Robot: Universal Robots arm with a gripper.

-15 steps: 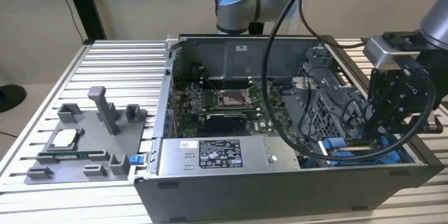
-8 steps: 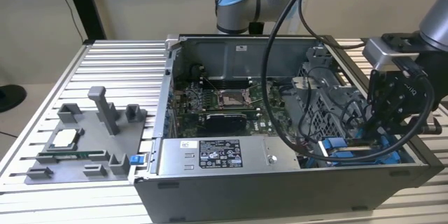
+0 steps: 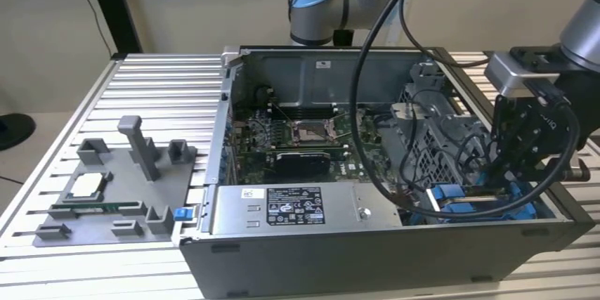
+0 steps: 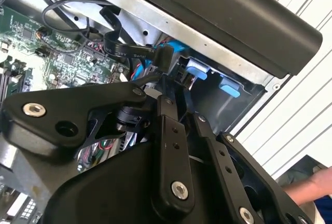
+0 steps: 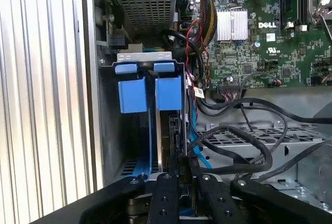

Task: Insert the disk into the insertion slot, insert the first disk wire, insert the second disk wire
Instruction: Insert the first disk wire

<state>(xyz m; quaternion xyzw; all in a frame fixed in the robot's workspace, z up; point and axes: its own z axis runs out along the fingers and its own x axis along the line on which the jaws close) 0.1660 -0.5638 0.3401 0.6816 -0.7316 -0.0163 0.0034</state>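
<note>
We see the silver-grey disk (image 5: pixel 174 130) in its bright blue plastic frame standing edge-on, partly down in the grey perforated sheet-metal insertion slot (image 5: pixel 129 168). The end of a thin black cable is pinched between the black gripper's (image 5: pixel 180 157) narrow fingers (image 5: pixel 165 193). We judge the looping black cables (image 5: pixel 249 141) just beside could snag it, or a slight tilt could jam it against the slot's wall.

One open computer case (image 3: pixel 375 254) stands on the desk (image 3: pixel 159 96) with one pincer (image 3: pixel 511 173) reaching into it, and inside, away from the pincer, are one green motherboard (image 3: pixel 281 142) and one grey power-supply box (image 3: pixel 291 209). Just ahead of the pincer in the first wrist view sit two blue plastic panels (image 5: pixel 132 95) (image 5: pixel 168 93), with two small blue tabs (image 5: pixel 126 68) (image 5: pixel 164 67) just beyond them. Well apart from the pincer, outside the case, lies one grey fixture tray (image 3: pixel 94 205), and one person's arm (image 4: pixel 311 185) shows behind it in the second wrist view.
</note>
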